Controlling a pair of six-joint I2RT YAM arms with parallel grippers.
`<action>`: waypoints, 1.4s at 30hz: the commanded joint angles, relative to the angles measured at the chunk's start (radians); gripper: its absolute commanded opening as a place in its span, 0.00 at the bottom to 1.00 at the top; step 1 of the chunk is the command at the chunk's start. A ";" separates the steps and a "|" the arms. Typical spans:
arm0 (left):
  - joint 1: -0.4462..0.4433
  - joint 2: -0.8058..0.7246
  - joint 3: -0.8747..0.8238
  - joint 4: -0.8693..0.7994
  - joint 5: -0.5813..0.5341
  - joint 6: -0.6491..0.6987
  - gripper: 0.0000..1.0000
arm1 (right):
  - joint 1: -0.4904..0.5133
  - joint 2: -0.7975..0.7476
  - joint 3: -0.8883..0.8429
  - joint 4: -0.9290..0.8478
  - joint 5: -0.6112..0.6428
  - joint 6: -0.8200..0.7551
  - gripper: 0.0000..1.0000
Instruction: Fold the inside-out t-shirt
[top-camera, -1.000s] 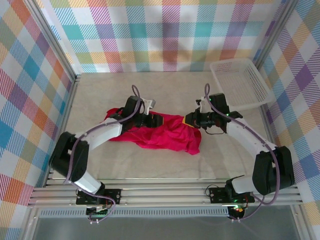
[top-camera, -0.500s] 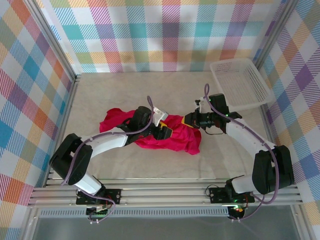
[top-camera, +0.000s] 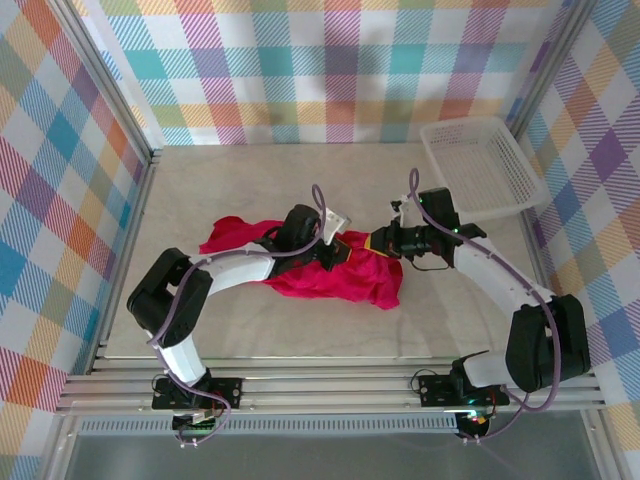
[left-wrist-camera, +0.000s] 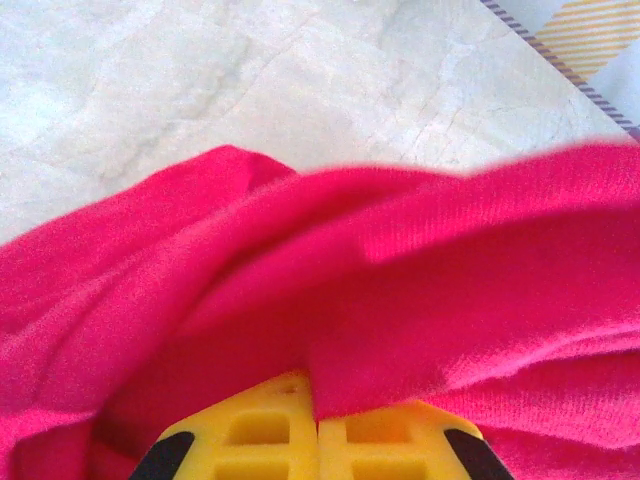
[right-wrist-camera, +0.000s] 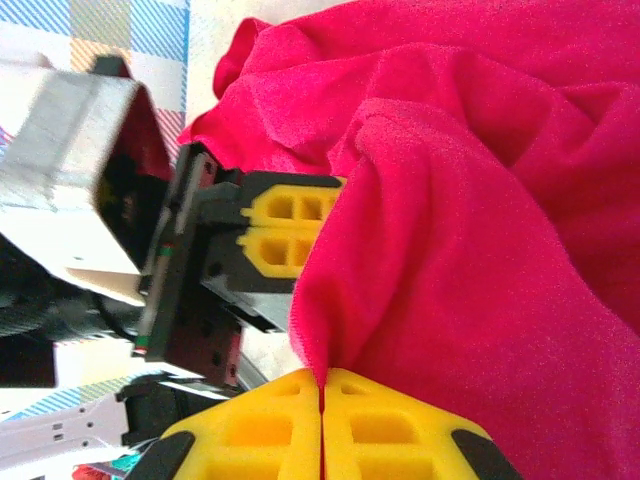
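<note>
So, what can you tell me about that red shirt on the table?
The t-shirt is plain crimson and looks like soft knit cloth. It lies crumpled in a long, loosely overlapping heap across the middle of the pale table, neither flat nor folded. The left gripper is shut on a fold near its middle, and the right gripper is shut on a pinch of cloth near its right edge.

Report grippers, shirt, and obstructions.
Left gripper shut on crimson soft-fabric t-shirt. Right gripper shut on it too. Shirt bunched mid-table, unfolded. White plastic mesh basket far right, apart.
</note>
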 joint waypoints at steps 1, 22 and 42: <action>0.021 -0.084 0.071 -0.153 -0.013 0.055 0.00 | -0.002 -0.012 0.024 -0.095 0.104 -0.098 0.00; -0.126 -0.341 -0.161 -0.128 -0.143 -0.039 0.00 | 0.010 0.155 0.156 -0.307 0.449 -0.127 0.00; -0.267 -0.365 -0.181 -0.248 -0.446 -0.025 0.44 | 0.131 -0.023 0.086 -0.422 0.541 -0.028 0.45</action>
